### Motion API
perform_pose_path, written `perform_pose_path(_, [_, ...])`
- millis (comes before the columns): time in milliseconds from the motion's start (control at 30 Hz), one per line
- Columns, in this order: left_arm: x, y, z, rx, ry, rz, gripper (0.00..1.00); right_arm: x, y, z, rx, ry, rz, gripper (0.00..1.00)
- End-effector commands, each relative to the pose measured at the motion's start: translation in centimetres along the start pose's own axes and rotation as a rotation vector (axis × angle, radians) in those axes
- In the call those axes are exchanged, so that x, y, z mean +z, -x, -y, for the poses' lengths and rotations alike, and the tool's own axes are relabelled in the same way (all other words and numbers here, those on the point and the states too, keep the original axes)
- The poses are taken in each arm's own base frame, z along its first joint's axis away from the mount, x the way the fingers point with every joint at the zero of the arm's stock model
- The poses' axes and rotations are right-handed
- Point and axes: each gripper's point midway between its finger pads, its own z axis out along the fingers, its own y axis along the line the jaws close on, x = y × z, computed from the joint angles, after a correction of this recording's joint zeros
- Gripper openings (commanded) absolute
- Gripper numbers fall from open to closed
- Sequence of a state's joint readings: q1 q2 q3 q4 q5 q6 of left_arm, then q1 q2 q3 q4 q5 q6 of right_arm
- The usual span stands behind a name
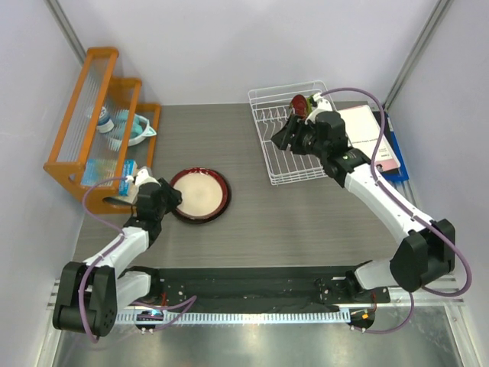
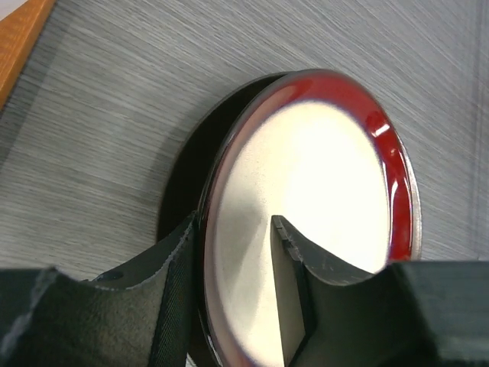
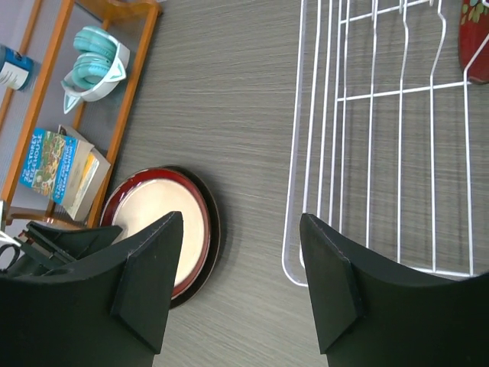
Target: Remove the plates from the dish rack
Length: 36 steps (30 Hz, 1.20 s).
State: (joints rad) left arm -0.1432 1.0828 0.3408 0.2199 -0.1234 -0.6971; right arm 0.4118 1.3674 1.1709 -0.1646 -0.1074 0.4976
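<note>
The red-rimmed plate (image 1: 200, 193) lies left of centre in the top view, resting on a darker plate (image 2: 187, 168) on the table (image 1: 306, 222), well apart from the dish rack (image 1: 294, 172). The left gripper (image 2: 231, 225) is clamped across its near rim, one finger on the cream face. Stiff and glazed (likely slippery and breakable), it is best pinched at the rim. A small dark red plate (image 1: 299, 105) stands at the rack's upper end. The right gripper (image 3: 241, 275) hangs over the rack, fingers apart.

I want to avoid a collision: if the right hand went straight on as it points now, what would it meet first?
Most likely the bare table, in the gap between the red-rimmed plate and the dish rack; depth is hard to judge.
</note>
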Motion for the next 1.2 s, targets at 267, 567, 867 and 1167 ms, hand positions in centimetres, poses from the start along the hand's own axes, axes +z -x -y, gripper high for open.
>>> perform_pose_path(267, [0.4, 1.1, 0.5, 0.044, 0.001, 0.02, 0.58, 3.0, 5.2, 5.4, -0.139, -0.255, 0.07, 0.68])
perform_pose_path(567, [-1.4, 3.2, 0.4, 0.034, 0.044, 0.073, 0.78, 6.5, 8.7, 10.4, -0.257, -0.51, 0.091, 0.68])
perform_pose_path(867, [-4.7, 6.3, 3.8, -0.001, -0.094, 0.149, 0.88, 10.8, 11.0, 14.6, -0.364, -0.676, 0.091, 0.68])
perform_pose_path(1167, [-5.4, 7.2, 5.8, -0.016, -0.178, 0.155, 0.89, 14.4, 10.8, 18.2, -0.388, -0.724, 0.053, 0.64])
